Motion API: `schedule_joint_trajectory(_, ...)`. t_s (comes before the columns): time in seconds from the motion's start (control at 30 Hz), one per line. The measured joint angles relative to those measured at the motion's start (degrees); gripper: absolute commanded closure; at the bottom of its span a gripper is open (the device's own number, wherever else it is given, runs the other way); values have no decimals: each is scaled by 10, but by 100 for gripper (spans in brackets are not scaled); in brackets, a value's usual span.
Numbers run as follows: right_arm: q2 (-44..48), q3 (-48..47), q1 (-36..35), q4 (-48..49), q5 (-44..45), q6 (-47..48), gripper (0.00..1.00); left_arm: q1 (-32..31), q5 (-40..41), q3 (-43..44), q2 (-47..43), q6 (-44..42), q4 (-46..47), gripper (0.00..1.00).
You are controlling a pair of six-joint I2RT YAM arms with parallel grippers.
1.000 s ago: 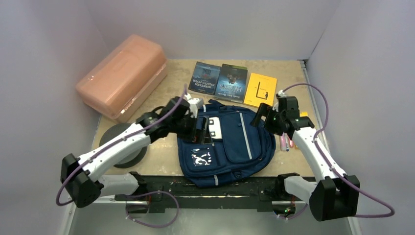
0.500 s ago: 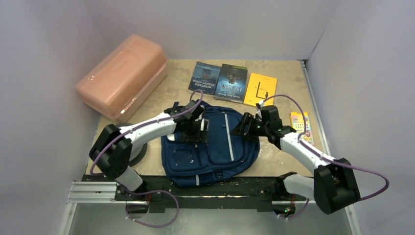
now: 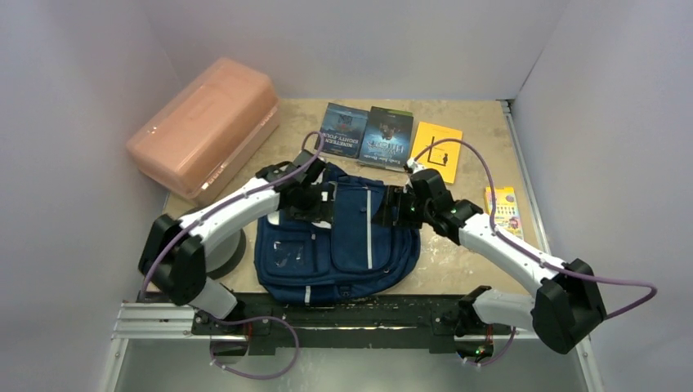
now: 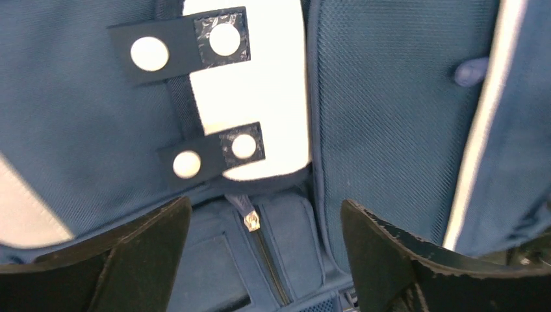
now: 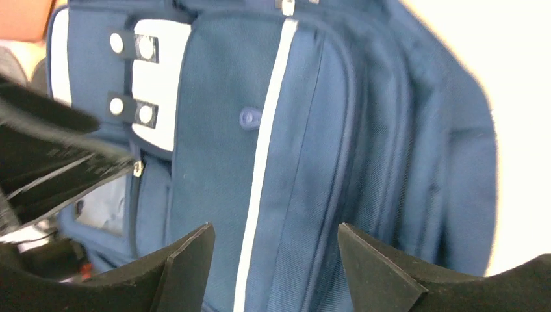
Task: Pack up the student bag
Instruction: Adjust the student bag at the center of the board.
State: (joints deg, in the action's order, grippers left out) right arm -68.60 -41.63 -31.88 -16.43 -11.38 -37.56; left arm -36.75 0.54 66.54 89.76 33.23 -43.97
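The navy student bag (image 3: 343, 249) lies flat on the table in front of the arm bases, front side up, with grey stripes. My left gripper (image 3: 321, 202) hovers open over its upper left part. In the left wrist view the open left gripper (image 4: 265, 205) frames a zip pull (image 4: 251, 221), below a white patch (image 4: 260, 97) crossed by dark snap straps. My right gripper (image 3: 384, 211) hovers open over the bag's upper right. In the right wrist view the open right gripper (image 5: 275, 227) straddles a grey stripe (image 5: 263, 162) on the bag (image 5: 390, 162). Both grippers are empty.
A salmon-pink plastic box (image 3: 204, 126) stands at the back left. Two dark books (image 3: 342, 131) (image 3: 387, 137) and a yellow booklet (image 3: 435, 149) lie along the back. A crayon box (image 3: 502, 208) lies at the right. A dark round disc (image 3: 227, 251) lies left of the bag.
The bag has slid to the left across the table. Both grippers have moved left and inward over its upper part and stay open.
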Motion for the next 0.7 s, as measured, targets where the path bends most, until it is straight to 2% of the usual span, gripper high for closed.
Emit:
schedule_joint_trajectory(0.13, 23, -59, -8, -48, 77, 83, 22, 0, 3, -45, -128, 2, 0, 5)
schedule_joint_trajectory(0.3, 17, -74, -38, -15, 57, 156, 22, 0, 27, -63, -281, 8, -21, 4)
schedule_joint_trajectory(0.37, -12, -74, -61, 23, 25, 171, 28, 1, 38, -79, -314, 20, -24, 6)
schedule_joint_trajectory(0.47, -88, -83, -99, 96, -36, 177, 46, 13, 42, -130, -353, 49, -26, 10)
schedule_joint_trajectory(0.6, -188, -100, -130, 200, -103, 170, 61, 67, 25, -173, -367, 78, -35, 21)
schedule_joint_trajectory(0.7, -232, -111, -148, 241, -119, 165, 64, 132, -16, -177, -360, 81, -28, 32)
